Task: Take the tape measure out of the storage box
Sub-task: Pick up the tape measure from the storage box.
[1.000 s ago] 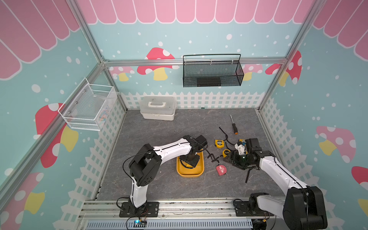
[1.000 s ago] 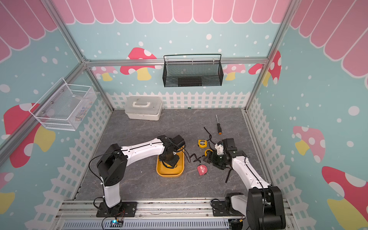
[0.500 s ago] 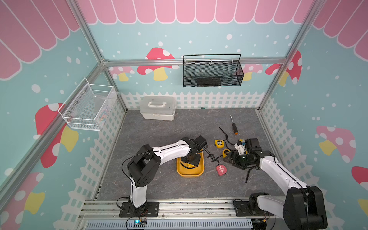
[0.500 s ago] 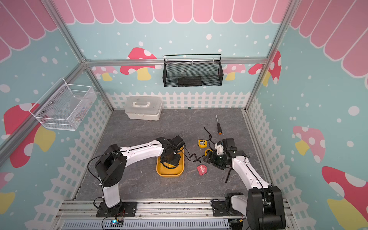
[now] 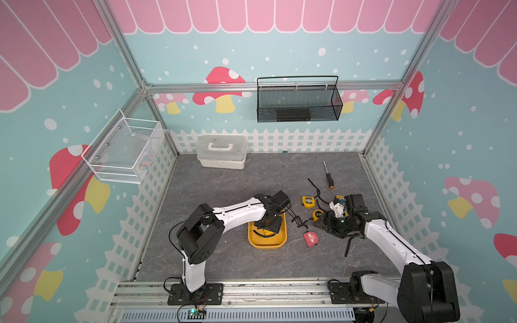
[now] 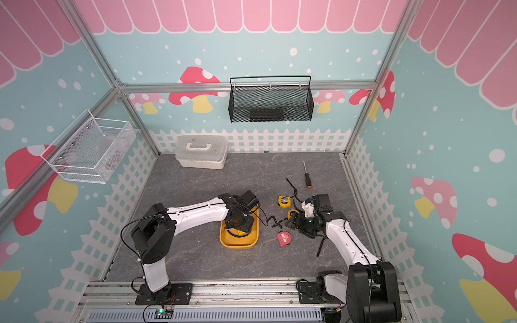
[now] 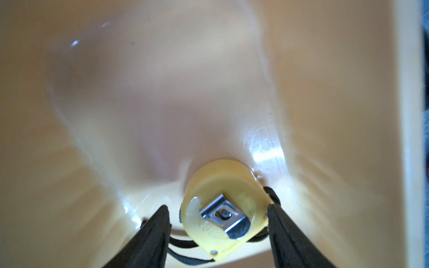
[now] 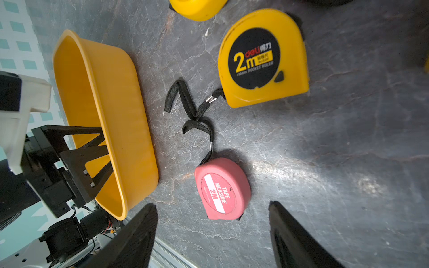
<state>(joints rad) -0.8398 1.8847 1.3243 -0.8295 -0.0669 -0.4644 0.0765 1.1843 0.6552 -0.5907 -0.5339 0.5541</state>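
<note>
The storage box [image 5: 267,246] [image 6: 237,246] is a shallow yellow tray on the grey floor, seen from the side in the right wrist view [image 8: 104,104]. My left gripper [image 5: 268,226] [image 6: 239,226] reaches down into it. In the left wrist view a yellow tape measure [image 7: 222,201] with a metal clip lies on the tray floor between the fingers of that gripper [image 7: 217,207]. One finger touches its corner and the other stands a little off, so the jaws are open. My right gripper [image 5: 320,223] [image 8: 211,204] hovers open over the floor to the right of the tray, holding nothing.
A pink tape measure [image 5: 310,238] [image 8: 221,189] and a yellow 2m one [image 5: 318,214] [image 8: 262,58] lie right of the tray with black straps. Behind them are another yellow tape measure [image 5: 307,201] and a screwdriver [image 5: 328,176]. A white case [image 5: 222,152] stands at the back.
</note>
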